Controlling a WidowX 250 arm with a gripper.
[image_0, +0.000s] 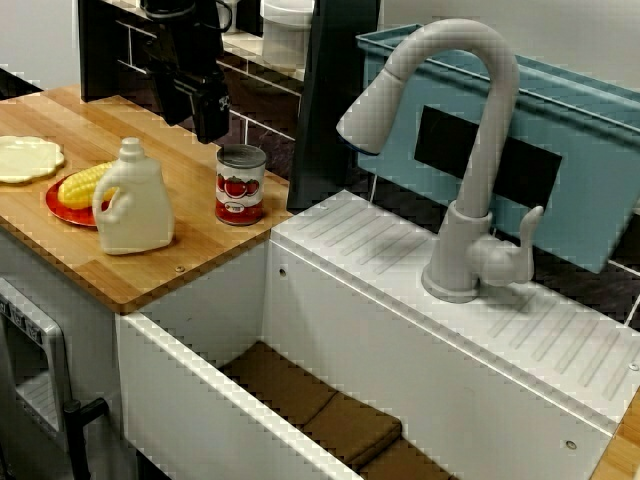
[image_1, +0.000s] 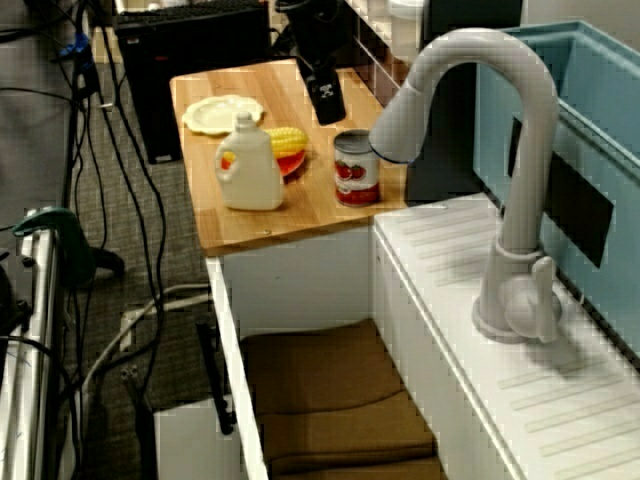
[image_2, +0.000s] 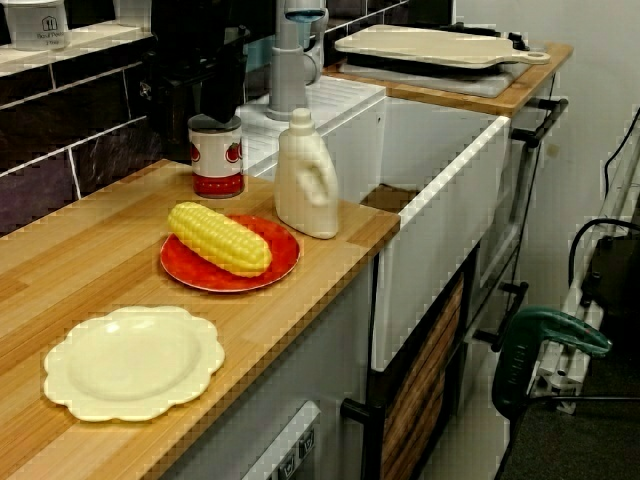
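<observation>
A: Pincer state?
B: Open, though it reads as one dark block in all views. Hangs above & just behind the can, no contact.
A: Can where?
B: Upright on the surface, far right by the sink. Bottle just left. Corn lies on the red plate, prob. so it won't roll.

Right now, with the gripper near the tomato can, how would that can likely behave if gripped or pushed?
The tomato can looks rigid, so it probably keeps its shape under the gripper. Upright on a flat base on the wooden counter, it likely slides rather than tips; knocked over, its round side would roll. Its glossy label may be slippery.
</observation>
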